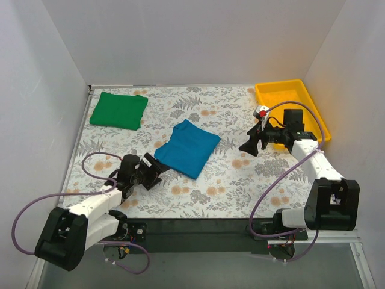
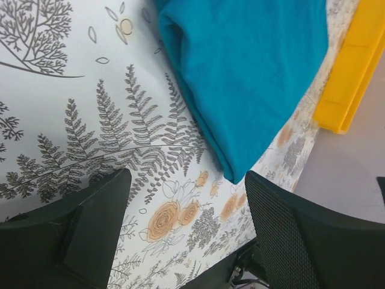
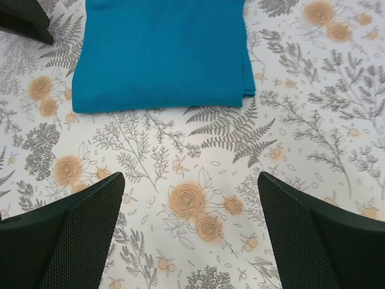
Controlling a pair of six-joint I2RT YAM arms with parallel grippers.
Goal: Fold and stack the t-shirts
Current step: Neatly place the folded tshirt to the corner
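Two shirts logged, both folded into flat, squarish packets, well apart from each other and not yet stacked.

Item 1, blue shirt: lay near the middle of the table, turned on the diagonal, one corner pointing toward 7 o'clock. In the left wrist view I saw a rounded fold along its near edge, with several layers under it.

Item 2, green shirt: lay flat at 10 o'clock, in the far left corner, with nothing touching it.

Item 3, left gripper: jaws were spread wide with nothing between them. It sat just short of the blue shirt's 7 o'clock corner, and I could see no contact.

Item 4, right gripper: likewise spread and empty, at 3 o'clock of the blue shirt and apart from it, facing its edge. A yellow tray stood behind it at 1 o'clock.

Handling notes: I judged both shirts to be light, limp cotton with no stiffness of their own. They looked neither fragile nor slippery, though the top layer could slide over those beneath. A packet lifted by one corner would probably sag and fall open. I reckoned the best hold was a pinch through all the layers at the folded edge. That meant one gripper on each of two opposite sides, low against the table, so the packet travelled as one piece.
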